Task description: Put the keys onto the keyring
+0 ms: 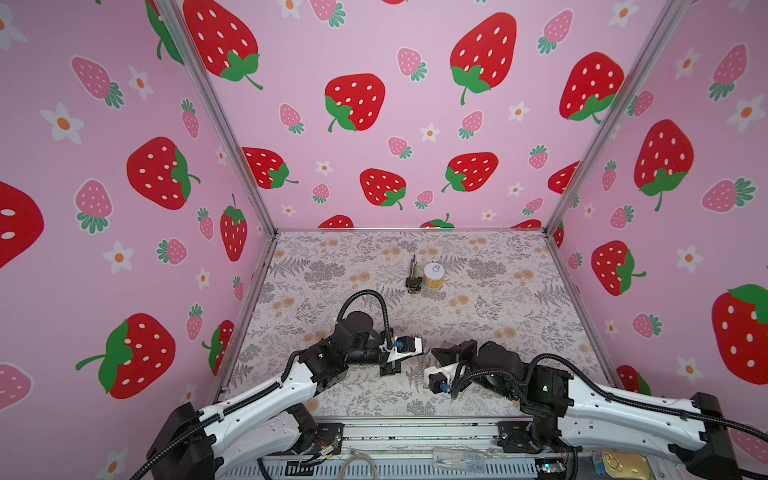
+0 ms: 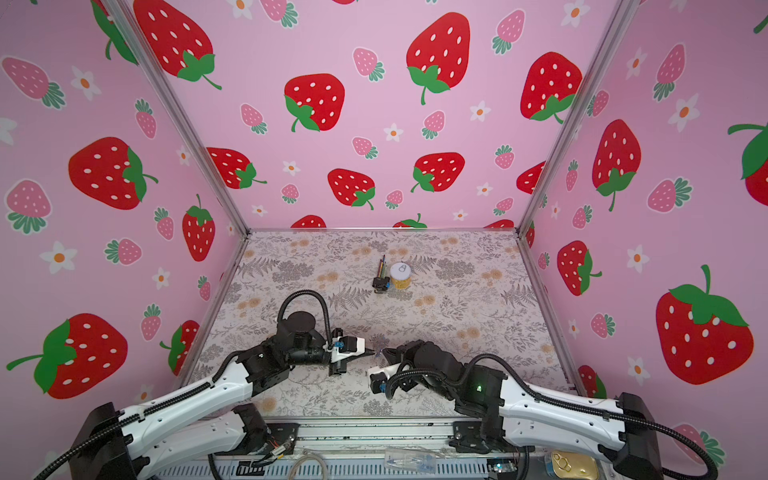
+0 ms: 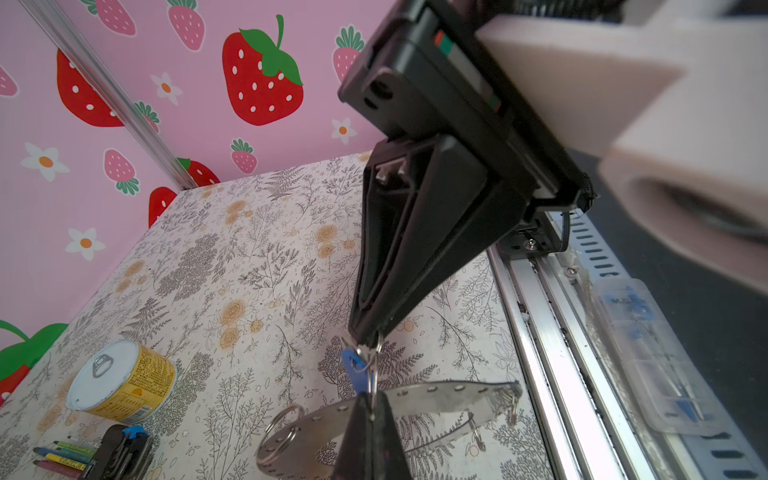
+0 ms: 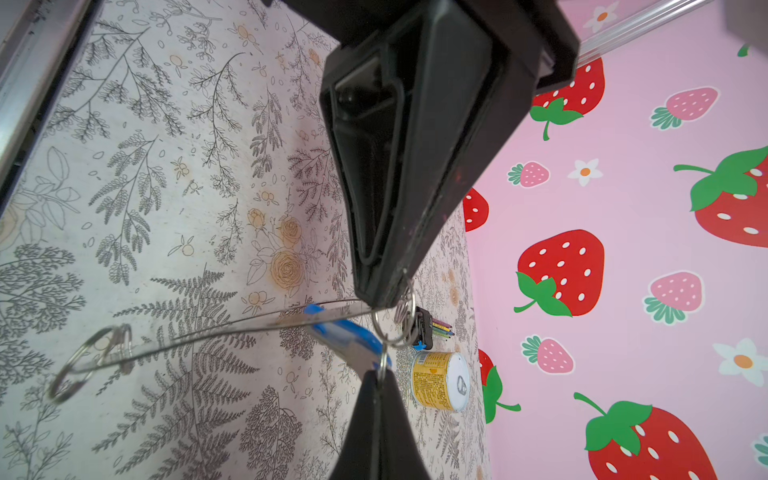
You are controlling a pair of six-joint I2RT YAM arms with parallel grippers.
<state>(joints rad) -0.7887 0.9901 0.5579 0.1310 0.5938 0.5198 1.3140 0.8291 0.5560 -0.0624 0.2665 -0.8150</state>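
Note:
Both grippers meet tip to tip above the front middle of the table. In both top views my left gripper (image 1: 422,353) (image 2: 371,353) points right and my right gripper (image 1: 433,351) (image 2: 384,352) points left. The left wrist view shows my left gripper (image 3: 371,401) shut on the keyring (image 3: 449,392), a flat grey hoop with small holes and several split rings. The keyring (image 4: 266,325) is a thin edge-on line in the right wrist view. My right gripper (image 4: 377,374) is shut on the small ring of the keys, a blue tag (image 4: 345,334) (image 3: 352,365) that hangs right at the hoop.
A yellow can (image 1: 434,276) (image 3: 120,382) with a white lid stands at the back middle. Beside it lies a black clip (image 1: 414,280) (image 3: 120,453) with coloured sticks. An aluminium rail (image 3: 540,332) runs along the table's front edge, with a clear plastic box (image 3: 648,353) beyond it. Pink walls close three sides.

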